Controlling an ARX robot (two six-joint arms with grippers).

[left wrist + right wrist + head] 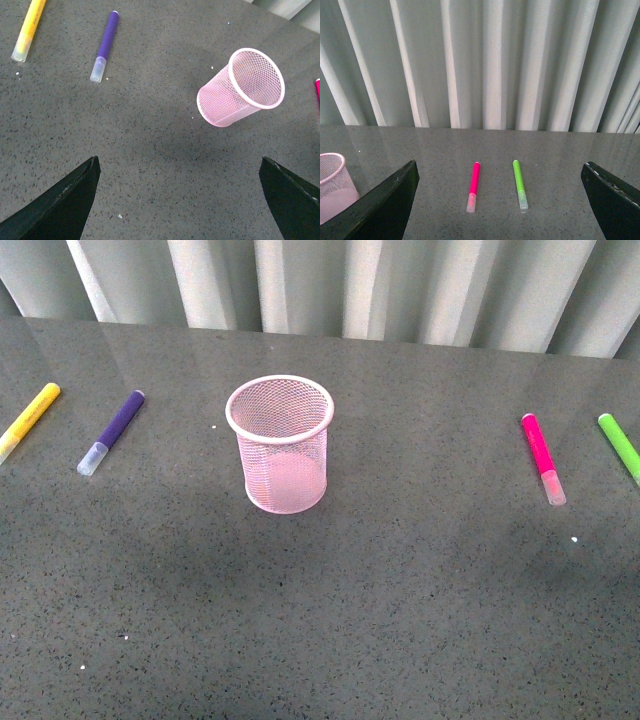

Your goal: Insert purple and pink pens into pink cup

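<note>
Both pincers spread wide above the grey counter (400, 620), gripping nothing!
Left pincer (178, 161) and right pincer (500, 167) hang clear of everything. The pink cup (279, 445) stands upright mid-counter. The purple pen (112, 432) lies well off to its left, near the yellow marker (28, 420). The pink pen (543, 458) lies far to the right, beside the green marker (620, 445). Only bare counter lies between the pens and the cup.

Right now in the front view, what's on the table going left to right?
yellow marker → purple pen → pink cup → pink pen → green marker
</note>
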